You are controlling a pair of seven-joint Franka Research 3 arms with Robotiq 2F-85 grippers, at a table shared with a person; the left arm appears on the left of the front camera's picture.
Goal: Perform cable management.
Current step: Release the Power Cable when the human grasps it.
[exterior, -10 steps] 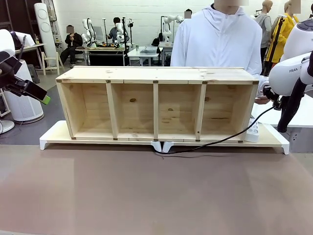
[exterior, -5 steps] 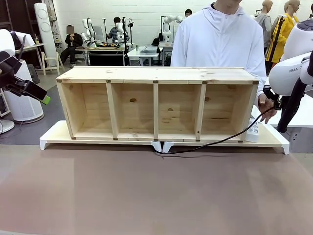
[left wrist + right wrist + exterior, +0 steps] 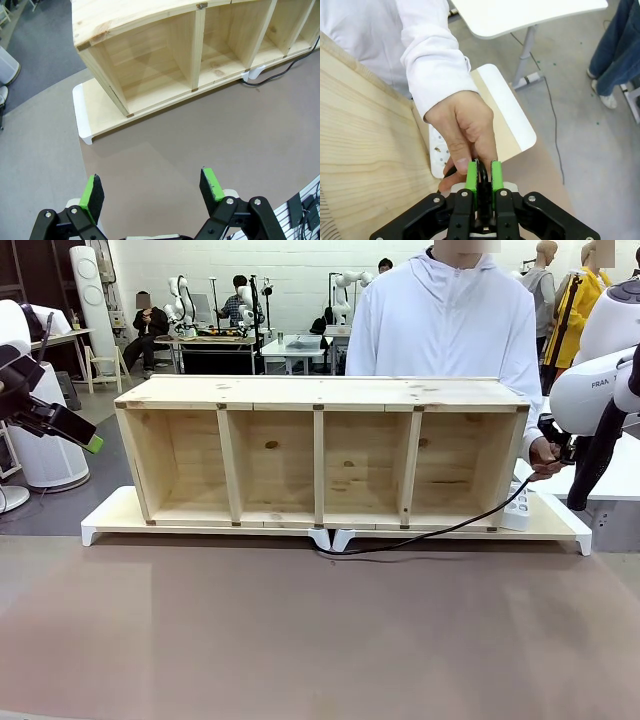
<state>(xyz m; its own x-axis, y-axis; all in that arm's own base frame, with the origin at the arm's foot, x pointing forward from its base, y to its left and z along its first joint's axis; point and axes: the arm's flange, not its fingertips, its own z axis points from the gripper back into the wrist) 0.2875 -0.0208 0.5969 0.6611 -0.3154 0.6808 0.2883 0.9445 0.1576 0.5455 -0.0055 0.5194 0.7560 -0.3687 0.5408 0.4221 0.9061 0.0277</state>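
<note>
A thin black cable (image 3: 440, 530) runs from under the wooden shelf (image 3: 320, 455) up to the right, past the white power strip (image 3: 517, 508). Beside the shelf's right end, my right gripper (image 3: 556, 443) holds the cable's upper end. In the right wrist view that gripper (image 3: 483, 179) is shut on the black plug, its green pads (image 3: 471, 179) pressed against it. A person's hand (image 3: 465, 127) grips the same plug from the far side. My left gripper (image 3: 90, 443) hovers at the far left, away from the shelf. It stands open (image 3: 151, 187) over the brown table with nothing between its fingers.
The shelf has several open compartments and stands on a long white riser (image 3: 110, 520). A loop of the cable (image 3: 282, 75) lies in front of the riser's middle gap. The person in a white top (image 3: 445, 325) stands behind the shelf. A white side table (image 3: 520, 12) stands beyond.
The person's hand shifted slightly around the plug at my right gripper, dropping lower and then coming back up. Both arms stayed where they were.
</note>
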